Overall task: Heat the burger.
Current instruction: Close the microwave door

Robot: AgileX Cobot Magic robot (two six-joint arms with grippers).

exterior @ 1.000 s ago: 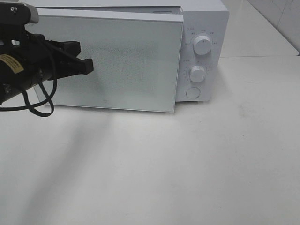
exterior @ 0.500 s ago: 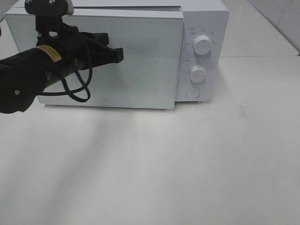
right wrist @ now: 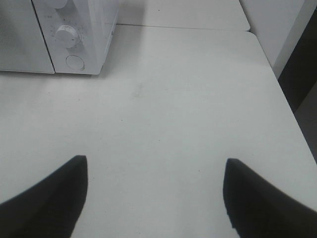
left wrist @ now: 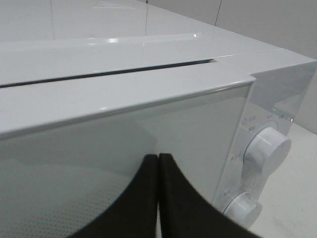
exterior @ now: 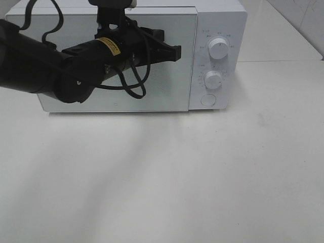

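White table (exterior: pixel 212 172), white microwave (exterior: pixel 169 88), closed left pincer (exterior: pixel 177 52), yellow arm label (exterior: pixel 107 45) (illegible).

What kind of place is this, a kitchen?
Probably a robot test bench staged as a kitchen, not a home: a white microwave on a plain white table, with a black robot gripper at its door.

White table (exterior: pixel 202 177), white microwave (exterior: pixel 172 86) on it, apparently shut
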